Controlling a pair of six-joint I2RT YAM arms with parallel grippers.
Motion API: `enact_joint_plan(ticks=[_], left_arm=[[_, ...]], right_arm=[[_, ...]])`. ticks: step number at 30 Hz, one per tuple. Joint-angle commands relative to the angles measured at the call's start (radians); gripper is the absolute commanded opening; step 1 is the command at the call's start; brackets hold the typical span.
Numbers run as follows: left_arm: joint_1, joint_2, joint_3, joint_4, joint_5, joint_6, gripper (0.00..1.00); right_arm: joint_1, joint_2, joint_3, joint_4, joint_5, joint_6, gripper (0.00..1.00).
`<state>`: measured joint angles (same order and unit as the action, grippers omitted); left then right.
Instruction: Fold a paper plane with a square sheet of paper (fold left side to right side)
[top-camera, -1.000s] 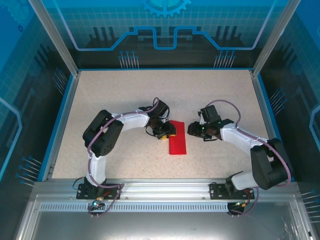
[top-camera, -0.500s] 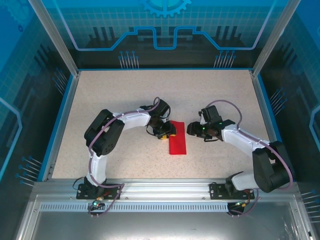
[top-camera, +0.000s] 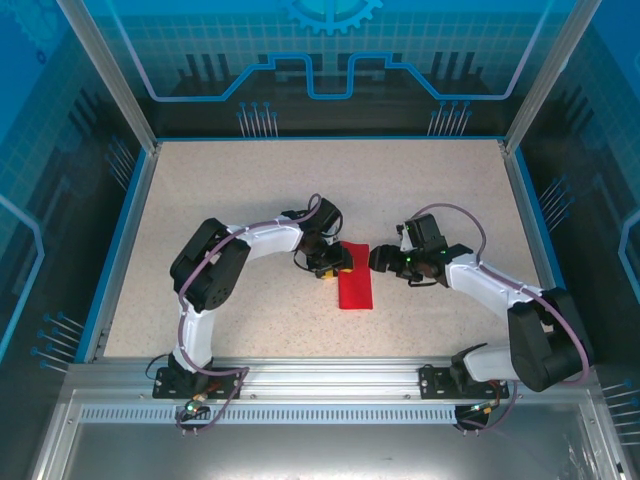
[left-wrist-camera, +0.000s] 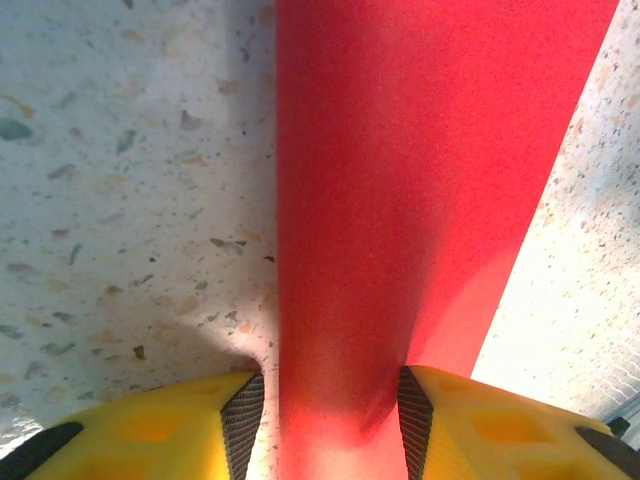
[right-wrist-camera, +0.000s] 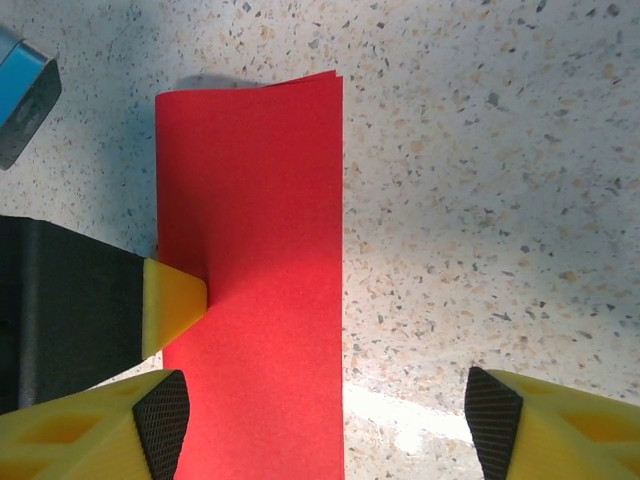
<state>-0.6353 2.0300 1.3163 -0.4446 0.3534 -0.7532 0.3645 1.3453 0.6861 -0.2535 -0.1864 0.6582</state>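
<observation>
Right wrist: right gripper (right-wrist-camera: 328, 400) gapes over right edge of red sheet (right-wrist-camera: 255, 230) (table (right-wrist-camera: 480, 200) beyond); left gripper (left-wrist-camera: 328, 415), half-spread, seemingly pins it.

Left arm (top-camera: 262, 238): white links, elbow bent, forearm reaching inward, wrist low. Left gripper (left-wrist-camera: 330, 412): yellow with black pads, jaws partly apart. A thin bright red sheet of paper (left-wrist-camera: 400, 200) runs between the pads; cannot tell whether it is pinched.

Right arm (top-camera: 487, 283): bent likewise, reaching in from the right. Right gripper (right-wrist-camera: 328, 408): jaws wide apart, holding nothing, facing the left gripper at close range.
</observation>
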Motion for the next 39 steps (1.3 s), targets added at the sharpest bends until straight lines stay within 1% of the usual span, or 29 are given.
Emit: enact_joint_plan(ticks=[1,13,24,31,39], left_arm=[[-0.033,0.105,-0.028,-0.031,-0.072,-0.001,0.46],[-0.038,0.121,-0.032,-0.045,-0.103,-0.033,0.46],[-0.037,0.133,-0.038,-0.041,-0.105,-0.051,0.46],[-0.039,0.131,-0.040,-0.039,-0.101,-0.044,0.45],[-0.044,0.118,-0.045,-0.057,-0.108,0.013,0.42]], right_arm=[[-0.010,-0.015,-0.011,0.017,-0.030,0.011,0.78],[-0.010,-0.013,-0.016,0.017,-0.038,0.011,0.78],[-0.010,-0.012,-0.019,0.015,-0.054,0.008,0.78],[-0.010,0.020,-0.022,0.018,-0.099,0.004,0.67],[-0.010,0.018,-0.016,0.013,-0.085,0.001,0.66]])
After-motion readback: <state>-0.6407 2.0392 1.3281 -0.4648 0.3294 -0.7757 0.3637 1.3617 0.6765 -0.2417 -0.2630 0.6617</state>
